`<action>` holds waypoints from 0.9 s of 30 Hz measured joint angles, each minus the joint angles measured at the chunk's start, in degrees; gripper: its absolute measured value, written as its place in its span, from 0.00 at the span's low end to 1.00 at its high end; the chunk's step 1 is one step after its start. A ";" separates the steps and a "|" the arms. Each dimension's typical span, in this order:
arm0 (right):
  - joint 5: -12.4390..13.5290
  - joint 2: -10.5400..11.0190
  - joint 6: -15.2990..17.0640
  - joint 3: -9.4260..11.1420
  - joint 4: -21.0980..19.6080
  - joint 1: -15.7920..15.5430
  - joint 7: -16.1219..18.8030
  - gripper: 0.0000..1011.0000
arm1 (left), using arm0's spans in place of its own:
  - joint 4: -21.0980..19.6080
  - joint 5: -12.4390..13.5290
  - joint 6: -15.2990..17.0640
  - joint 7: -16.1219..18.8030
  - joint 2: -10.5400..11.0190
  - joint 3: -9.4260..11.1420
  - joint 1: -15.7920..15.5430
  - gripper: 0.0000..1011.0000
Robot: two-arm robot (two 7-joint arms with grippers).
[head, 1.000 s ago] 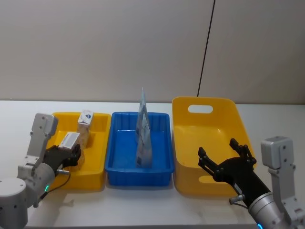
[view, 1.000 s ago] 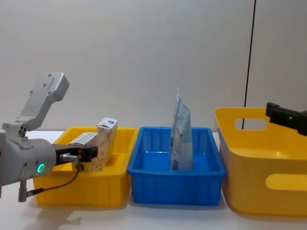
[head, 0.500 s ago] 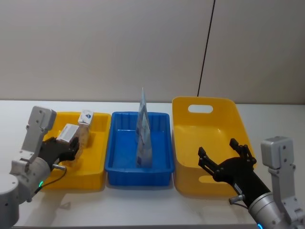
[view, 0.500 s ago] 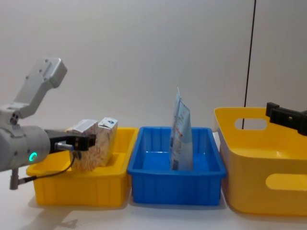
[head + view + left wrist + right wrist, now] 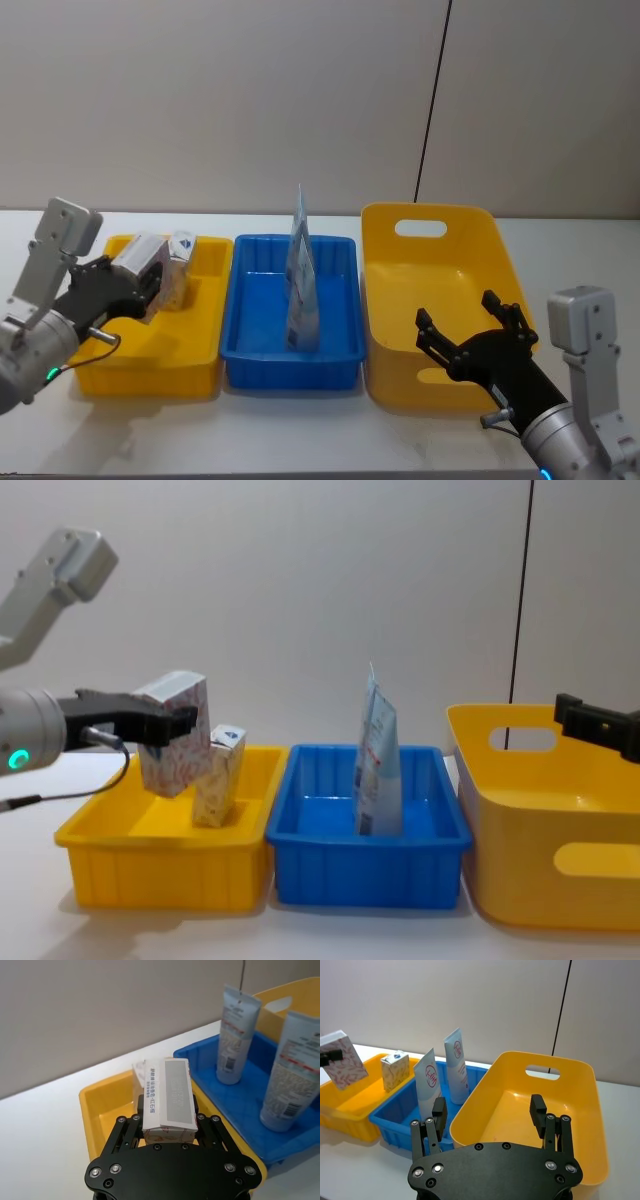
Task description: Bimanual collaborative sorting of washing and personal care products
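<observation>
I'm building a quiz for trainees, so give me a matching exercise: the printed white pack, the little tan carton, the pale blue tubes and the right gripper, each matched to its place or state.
1. white pack
2. tan carton
3. tubes
4. right gripper

A. standing in the blue bin
B. open, holding nothing
C. held up by the left gripper
D. standing in the small yellow bin

Pairs: 1-C, 2-D, 3-A, 4-B.

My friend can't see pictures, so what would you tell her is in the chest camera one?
The left gripper holds a white boxy pack with red-orange print in the air above a small yellow bin, where a tan carton stands. In the middle, pale blue tubes stand upright in a blue bin, and the right gripper hangs above a large yellow bin.
</observation>
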 joint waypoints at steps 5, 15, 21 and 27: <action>0.00 0.00 0.00 0.00 0.00 0.00 0.00 0.99 | -2.48 -0.93 -0.84 -3.35 2.08 0.03 0.56 0.39; 0.00 0.00 0.00 0.00 0.00 0.00 0.00 0.99 | -7.18 -3.84 -2.31 -11.31 6.87 0.01 1.49 0.39; 0.00 0.00 0.00 -0.01 0.00 0.00 0.00 0.99 | -9.43 -5.96 -3.01 -16.43 9.77 0.00 1.86 0.39; 0.00 0.00 0.00 0.00 0.00 0.00 0.00 0.99 | -10.99 -7.99 -3.64 -21.24 12.13 0.16 1.93 0.39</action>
